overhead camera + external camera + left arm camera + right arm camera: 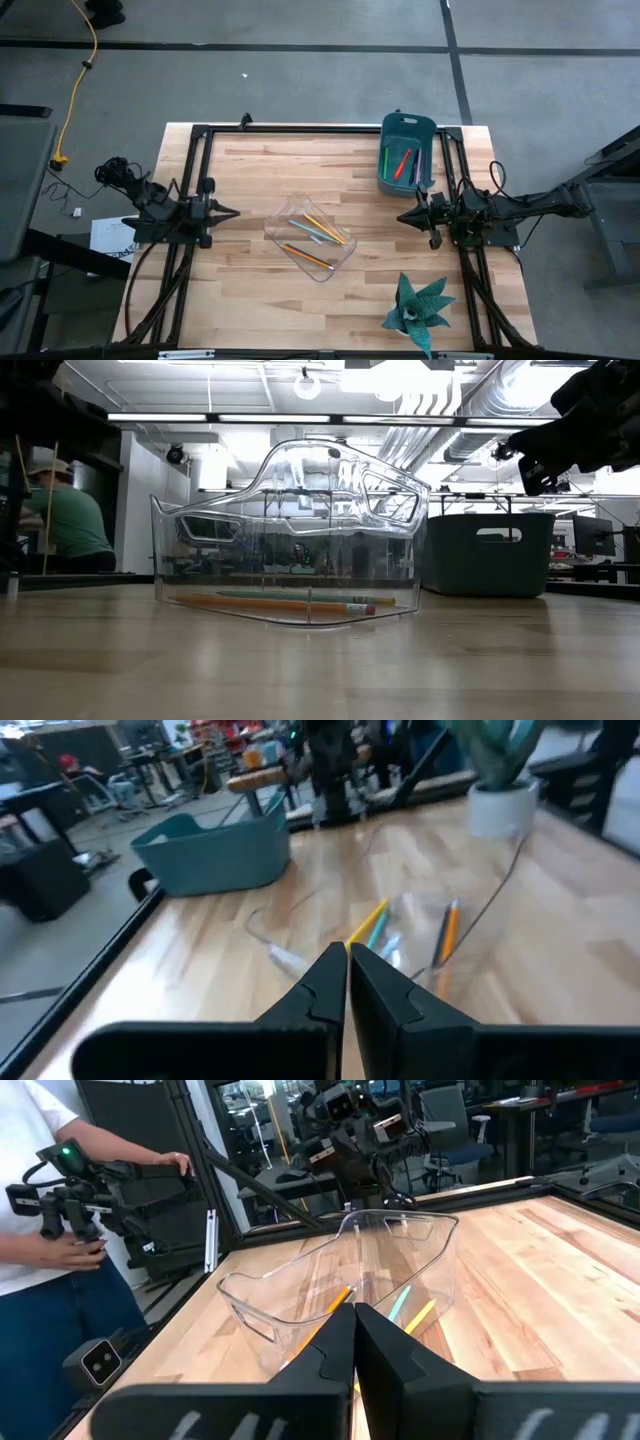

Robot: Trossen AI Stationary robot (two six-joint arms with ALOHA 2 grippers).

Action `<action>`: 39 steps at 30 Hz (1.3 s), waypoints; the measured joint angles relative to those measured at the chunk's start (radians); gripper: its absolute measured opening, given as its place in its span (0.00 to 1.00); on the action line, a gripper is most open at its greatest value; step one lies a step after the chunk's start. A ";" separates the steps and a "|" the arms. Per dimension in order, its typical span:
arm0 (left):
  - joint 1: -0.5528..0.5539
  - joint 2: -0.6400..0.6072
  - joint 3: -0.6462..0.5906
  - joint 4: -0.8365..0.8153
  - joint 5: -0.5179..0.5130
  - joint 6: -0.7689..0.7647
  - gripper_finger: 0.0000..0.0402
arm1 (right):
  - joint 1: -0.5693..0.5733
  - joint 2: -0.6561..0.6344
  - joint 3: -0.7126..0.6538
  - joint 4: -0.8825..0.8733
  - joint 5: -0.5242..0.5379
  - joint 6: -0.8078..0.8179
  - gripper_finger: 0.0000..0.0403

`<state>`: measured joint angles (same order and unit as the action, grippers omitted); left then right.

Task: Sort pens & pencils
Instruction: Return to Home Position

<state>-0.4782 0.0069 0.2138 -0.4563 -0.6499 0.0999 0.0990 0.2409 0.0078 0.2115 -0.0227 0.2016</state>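
Note:
The pencils (318,232), yellow-orange sticks and a pale teal one, lie flat in a clear plastic bin (312,238) at the table's middle; the low view shows them on the bin's floor (285,602). The pens (402,162), one red-orange and one green among them, lie in a teal bin (407,152) at the far right. My left gripper (233,211) hovers shut to the left of the clear bin, pointing at it. My right gripper (402,216) hovers shut to the bin's right, below the teal bin. Both wrist views show shut fingers (347,960) (354,1315) facing the clear bin.
A potted teal-green plant (418,308) stands near the table's near right corner. A black frame (300,130) runs along the table's edges. In the right wrist view, a person (40,1230) stands beyond the table's left side holding control handles. Bare wood lies around the clear bin.

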 joint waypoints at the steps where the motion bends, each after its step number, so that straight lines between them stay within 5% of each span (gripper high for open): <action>1: 0.000 0.000 0.000 0.017 0.010 -0.002 0.02 | 0.000 0.000 0.000 -0.001 0.000 0.000 0.00; 7: 0.028 0.000 -0.027 0.210 0.094 0.057 0.02 | 0.000 0.000 0.000 -0.005 0.000 0.000 0.00; 15: 0.126 0.001 -0.207 0.589 0.390 0.113 0.02 | 0.000 0.000 0.000 -0.005 0.000 0.000 0.00; 39: 0.478 0.000 -0.203 0.466 0.681 0.077 0.02 | 0.000 0.000 0.000 -0.005 0.000 0.000 0.00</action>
<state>0.0000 0.0065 0.0113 0.0102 0.0315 0.1767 0.0988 0.2405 0.0078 0.2062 -0.0227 0.2012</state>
